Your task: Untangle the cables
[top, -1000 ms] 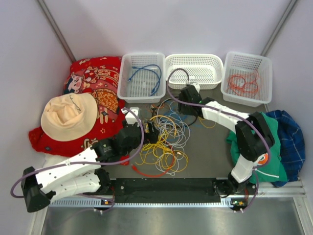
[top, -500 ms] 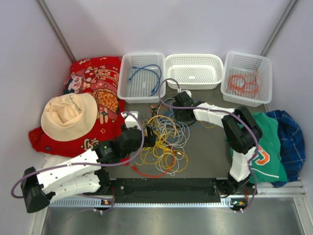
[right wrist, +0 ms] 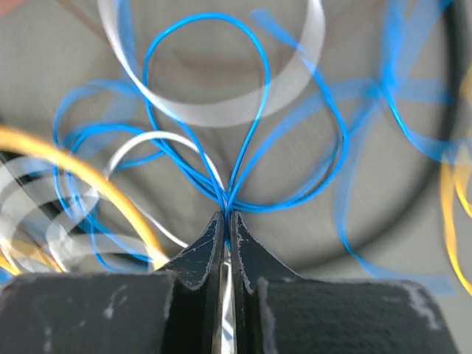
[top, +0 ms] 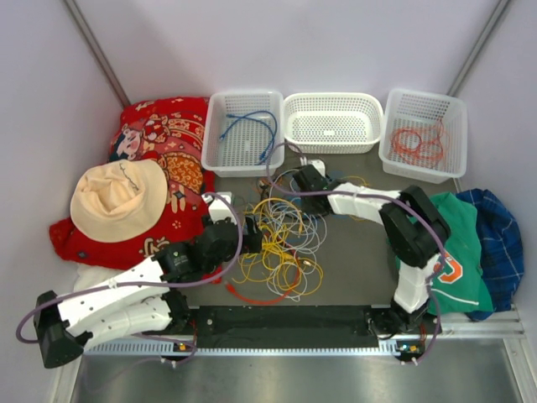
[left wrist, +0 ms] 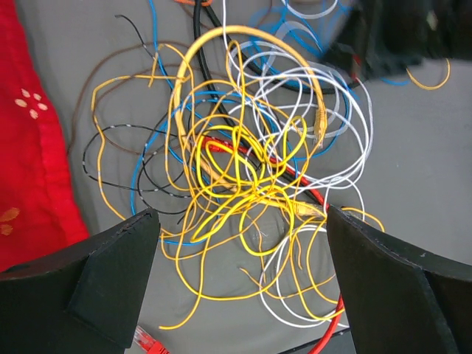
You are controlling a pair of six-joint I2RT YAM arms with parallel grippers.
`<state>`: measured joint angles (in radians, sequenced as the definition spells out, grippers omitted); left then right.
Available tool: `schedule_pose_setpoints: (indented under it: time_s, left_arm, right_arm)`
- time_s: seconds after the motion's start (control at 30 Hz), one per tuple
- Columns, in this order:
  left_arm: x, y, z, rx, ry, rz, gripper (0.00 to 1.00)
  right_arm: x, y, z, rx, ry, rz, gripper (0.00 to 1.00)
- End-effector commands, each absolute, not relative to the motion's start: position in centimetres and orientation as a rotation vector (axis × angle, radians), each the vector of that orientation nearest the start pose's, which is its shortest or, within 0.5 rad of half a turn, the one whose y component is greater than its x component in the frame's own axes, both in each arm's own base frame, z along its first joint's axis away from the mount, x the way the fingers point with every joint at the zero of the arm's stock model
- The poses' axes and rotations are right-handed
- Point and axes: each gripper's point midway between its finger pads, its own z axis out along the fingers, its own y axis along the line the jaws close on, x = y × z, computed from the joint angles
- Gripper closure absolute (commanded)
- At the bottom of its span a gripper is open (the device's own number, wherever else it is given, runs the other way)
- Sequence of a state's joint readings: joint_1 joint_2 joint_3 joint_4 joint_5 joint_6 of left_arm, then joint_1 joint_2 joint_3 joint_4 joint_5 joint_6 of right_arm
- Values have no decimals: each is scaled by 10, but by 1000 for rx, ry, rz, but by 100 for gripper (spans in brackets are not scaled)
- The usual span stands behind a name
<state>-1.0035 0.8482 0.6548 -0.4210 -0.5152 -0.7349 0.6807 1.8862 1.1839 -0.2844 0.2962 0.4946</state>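
Two hands work a cable tangle in the middle of the worktop (top: 357,252).

At 9 o'clock in the top view, a straw hat (top: 117,197) rests on a red patterned cloth (top: 164,134). The left hand (top: 248,232) sits at the tangle's 9 o'clock edge. In its wrist view its fingers (left wrist: 118,258) are spread wide apart above the cables (top: 281,243), a heap of yellow, white, blue, black and red loops. At 12 o'clock stand three white baskets. The left basket (top: 243,94) holds a coiled blue cable (top: 252,126) and the right basket (top: 424,94) holds an orange cable (top: 418,144). The right hand (top: 289,179) is at the tangle's 12 o'clock edge, fingers pressed together on the blue loops (right wrist: 243,158). A green garment (top: 457,269) lies at 3 o'clock.
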Motion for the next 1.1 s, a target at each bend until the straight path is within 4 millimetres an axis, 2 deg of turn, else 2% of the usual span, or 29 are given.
schedule_pose_setpoints:
  time_s: [0.0, 0.03, 0.07, 0.13, 0.2, 0.27, 0.3, 0.33, 0.4, 0.53, 0.57, 0.63, 0.73, 0.8, 1.0, 1.07]
  left_arm:
    - [208, -195, 203, -58, 2028, -514, 1]
    - [210, -194, 208, -62, 2014, -513, 1]
    - [211, -193, 211, -67, 2002, -511, 1]
    - [214, -191, 222, -73, 1962, -519, 1]
    - [215, -192, 233, -65, 1918, -543, 1]
    - [218, -197, 248, -77, 1863, -590, 1]
    - [218, -198, 253, -58, 1842, -601, 1]
    - [221, -204, 267, -60, 1787, -650, 1]
    - [221, -210, 278, -31, 1738, -686, 1]
    - [219, -223, 314, 31, 1591, -790, 1]
    - [219, -226, 329, 35, 1529, -820, 1]
    - [217, -232, 341, 64, 1475, -861, 1]
    - [211, -244, 360, 116, 1383, -928, 1]
    - [209, -253, 367, 145, 1345, -961, 1]
    - [219, -289, 350, 238, 1387, -962, 1]
    - [224, -293, 353, 244, 1366, -949, 1]
  right_arm:
    - [327, 222, 83, -80, 2434, 138, 100]
    - [322, 222, 98, -79, 2412, 171, 100]
    - [318, 222, 137, -66, 2331, 246, 100]
    - [308, 224, 174, -86, 2263, 333, 100]
    - [291, 222, 222, -114, 2170, 416, 100]
    - [278, 222, 246, -137, 2131, 476, 100]
    - [267, 220, 273, -143, 2071, 542, 100]
    - [262, 218, 282, -141, 2055, 569, 100]
    - [247, 213, 310, -143, 2000, 641, 100]
    - [225, 208, 343, -151, 1936, 748, 100]
    - [221, 208, 349, -155, 1928, 774, 100]
    - [210, 210, 364, -169, 1898, 839, 100]
    - [200, 212, 375, -181, 1882, 903, 100]
    - [195, 211, 382, -178, 1868, 932, 100]
    - [184, 212, 382, -194, 1873, 982, 100]
    - [182, 210, 380, -196, 1880, 981, 100]
